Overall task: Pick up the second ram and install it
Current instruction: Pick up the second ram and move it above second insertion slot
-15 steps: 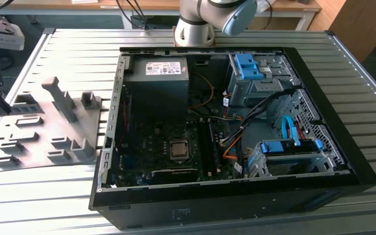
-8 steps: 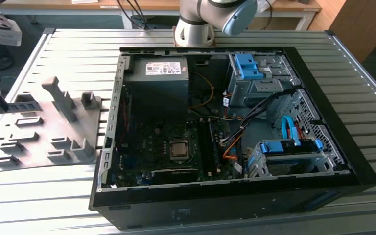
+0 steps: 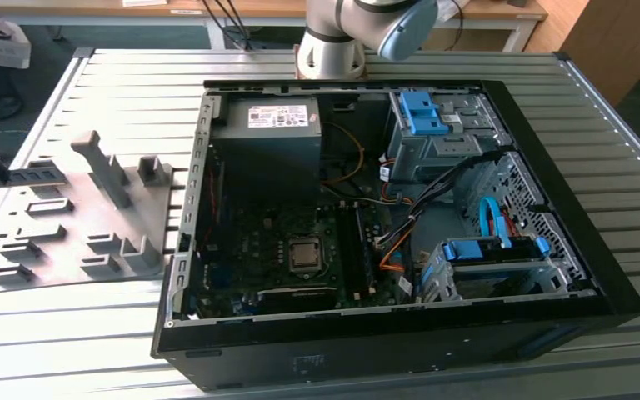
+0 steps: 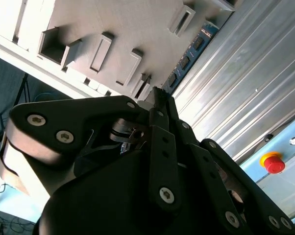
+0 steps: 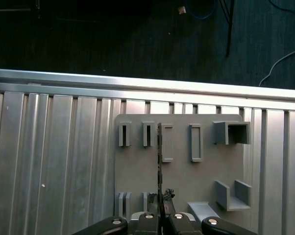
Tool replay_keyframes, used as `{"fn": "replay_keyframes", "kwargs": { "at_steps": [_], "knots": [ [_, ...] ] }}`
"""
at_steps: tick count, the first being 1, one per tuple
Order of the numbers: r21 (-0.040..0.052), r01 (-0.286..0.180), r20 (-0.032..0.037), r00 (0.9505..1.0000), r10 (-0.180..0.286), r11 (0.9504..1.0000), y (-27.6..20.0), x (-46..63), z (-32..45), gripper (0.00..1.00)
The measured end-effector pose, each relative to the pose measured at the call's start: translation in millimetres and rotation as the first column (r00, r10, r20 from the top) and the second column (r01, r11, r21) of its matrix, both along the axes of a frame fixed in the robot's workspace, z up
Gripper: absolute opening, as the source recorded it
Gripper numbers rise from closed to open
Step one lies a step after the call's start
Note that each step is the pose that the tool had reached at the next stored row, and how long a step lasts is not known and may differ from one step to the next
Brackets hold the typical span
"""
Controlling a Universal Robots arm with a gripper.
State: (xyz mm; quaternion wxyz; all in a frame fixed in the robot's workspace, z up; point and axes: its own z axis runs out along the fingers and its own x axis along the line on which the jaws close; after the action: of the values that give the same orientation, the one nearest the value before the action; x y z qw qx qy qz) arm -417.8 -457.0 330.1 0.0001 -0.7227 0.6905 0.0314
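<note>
Pick-up half looks pretty much sorted. In both wrist views the gripper (image 4: pixel 161 98) has its fingers pinched together on one end of the second ram (image 4: pixel 191 51), and the dark blue-green board with its black chips pokes straight out from the tips over the grey tray (image 5: pixel 137 176). The stick is fully clear of the tray, not just skimming it. The install half isn't done. In the exterior view the tray is over at the left of the frame, well apart from the black slot rails (image 3: pixel 359 242) just right of the CPU socket (image 3: pixel 301 252) mid-frame. It's too dark in there to say whether anything is seated in those rails. As for containers, the tray's pockets and slots that show look bare. The open PC case (image 3: pixel 387 354), centre frame on the ribbed bench (image 3: pixel 131 83), is packed. It has a power supply (image 3: pixel 267 125) at its upper left, the motherboard (image 3: pixel 253 242) below that, drive cages (image 3: pixel 487 267) with blue latches on the right, and a tangle of cables (image 3: pixel 403 242) in between.
</note>
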Motion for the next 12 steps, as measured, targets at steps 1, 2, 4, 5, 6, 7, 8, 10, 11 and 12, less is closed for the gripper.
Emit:
{"fn": "replay_keyframes", "kwargs": {
  "at_steps": [1, 2, 4, 5, 6, 7, 8, 10, 11, 12],
  "knots": [
    [0.0002, 0.000, 0.0000, 1.0000, 0.000, 1.0000, 0.0, 0.0, 1.9, 0.14],
    [0.0002, 0.000, -0.0001, 1.0000, 0.000, 1.0000, 0.0, 0.0, 3.9, 0.14],
    [0.0004, 0.000, 0.0000, 1.0000, 0.000, 1.0000, 0.0, 0.0, 8.2, 0.14],
    [0.0005, 0.000, 0.0000, 1.0000, 0.000, 1.0000, 0.0, 0.0, 10.9, 0.14],
    [0.0006, 0.000, 0.0000, 1.0000, 0.000, 1.0000, 0.0, 0.0, 13.7, 0.14],
    [0.0007, 0.000, -0.0001, 1.0000, 0.000, 1.0000, 0.0, 0.0, 16.5, 0.14],
    [0.0009, 0.000, -0.0002, 1.0000, 0.000, 1.0000, 0.0, 0.0, 19.1, 0.14],
    [0.0021, 0.000, -0.0001, 1.0000, 0.000, 1.0000, 0.0, 0.0, 23.8, 0.14],
    [0.0028, 0.000, -0.0001, 1.0000, 0.000, 1.0000, 0.0, 0.0, 26.2, 0.14],
    [0.0035, 0.000, 0.0000, 1.0000, 0.000, 1.0000, 0.0, 0.0, 28.7, 0.14]
  ]
}}
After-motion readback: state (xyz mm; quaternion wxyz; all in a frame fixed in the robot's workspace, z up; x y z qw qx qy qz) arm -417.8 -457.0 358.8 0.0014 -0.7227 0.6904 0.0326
